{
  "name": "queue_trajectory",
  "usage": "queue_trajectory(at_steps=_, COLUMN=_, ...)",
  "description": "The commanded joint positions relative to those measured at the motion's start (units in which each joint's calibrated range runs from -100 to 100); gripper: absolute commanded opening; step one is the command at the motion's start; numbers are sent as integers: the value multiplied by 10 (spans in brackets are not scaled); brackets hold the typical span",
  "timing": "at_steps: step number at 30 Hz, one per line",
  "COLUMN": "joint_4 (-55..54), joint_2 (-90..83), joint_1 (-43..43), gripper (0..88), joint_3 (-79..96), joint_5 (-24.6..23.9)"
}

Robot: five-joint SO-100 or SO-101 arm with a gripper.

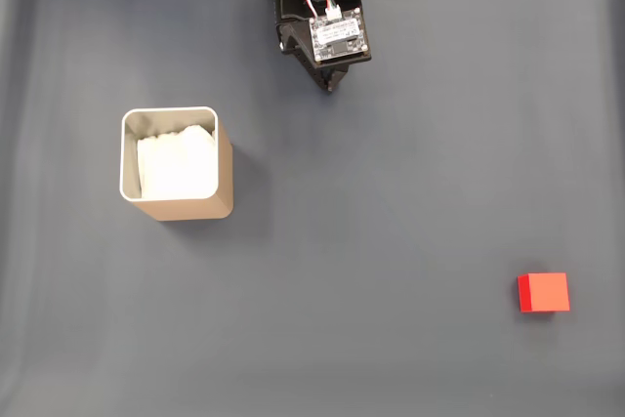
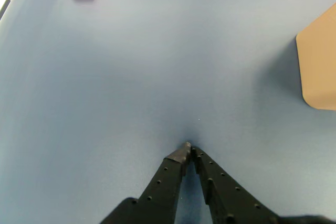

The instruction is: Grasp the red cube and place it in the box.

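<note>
at the top edge of the fixed view my gripper (image 1: pixel 329 85) hangs over the blue-grey mat (image 1: pixel 391 202), its two fingers brought together at the tips with nothing between them; the wrist view shows the tips (image 2: pixel 188 148) meeting just above the cloth. the red cube (image 1: pixel 543 293) sits far off near the lower right of the fixed view, well apart from both the arm and the box (image 1: pixel 178 165), which stands upright at centre left with white paper (image 1: pixel 176 165) inside.

my worry is the reach: the cube lies near the mat's edge, so a stretched arm may come down skewed and nudge it away. forgetting to spread the fingers first would knock it too.

the cube has no long axis; its faces sit nearly square to the fixed view's frame, very slightly turned.
</note>
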Motion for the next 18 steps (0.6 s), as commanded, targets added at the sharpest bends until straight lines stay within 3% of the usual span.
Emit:
queue_trajectory(at_steps=1, joint_4=7, joint_2=0, joint_1=-1, gripper=8, joint_3=5, joint_5=3)
queue_trajectory(at_steps=18, joint_4=7, joint_2=0, joint_1=7, gripper=8, joint_3=5, joint_5=3)
